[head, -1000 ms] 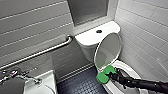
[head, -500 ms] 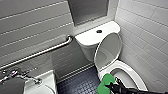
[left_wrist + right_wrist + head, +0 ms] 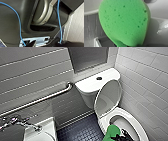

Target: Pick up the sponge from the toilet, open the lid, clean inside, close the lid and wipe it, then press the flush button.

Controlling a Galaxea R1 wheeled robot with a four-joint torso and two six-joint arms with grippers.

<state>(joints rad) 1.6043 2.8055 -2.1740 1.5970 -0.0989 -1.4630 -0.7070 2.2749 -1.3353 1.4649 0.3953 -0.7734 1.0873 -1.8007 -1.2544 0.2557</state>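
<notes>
Floor: dark blue patterned tile floor. White glossy ceramic toilet stands directly on it, base against the right-hand tiled wall

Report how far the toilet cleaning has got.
Done: the sponge is in the right gripper, and the lid stands raised. In hand: the sponge sits at the rim of the bowl, so cleaning inside seems underway. Left: closing and wiping the lid, pressing the flush button.
</notes>
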